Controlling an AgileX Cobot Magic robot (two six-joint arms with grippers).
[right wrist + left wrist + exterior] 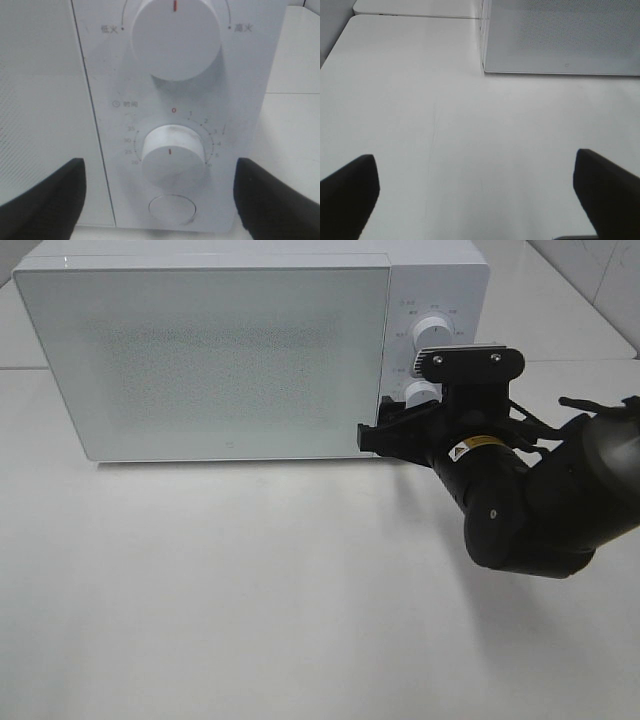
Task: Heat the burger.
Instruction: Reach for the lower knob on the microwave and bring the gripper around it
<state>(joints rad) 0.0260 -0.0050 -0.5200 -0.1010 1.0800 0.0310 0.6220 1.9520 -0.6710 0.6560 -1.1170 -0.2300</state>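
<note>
— Looking from high up: burger anywhere?
— Nowhere visible; likely behind shut microwave door [200, 350]. Right fingers [372, 437] at timer knob [421, 393].
— Left wrist?
— Left fingers [350, 190] wide apart, holding nothing, parked over worktop [470, 125].
— Right wrist?
— Spread wide, gripping nothing, framing knob, seemingly ready to turn it.

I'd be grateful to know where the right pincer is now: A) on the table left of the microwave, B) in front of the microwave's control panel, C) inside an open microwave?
B: the right pincer faces the control panel, its open jaws flanking the lower knob; the microwave door is shut.
</note>
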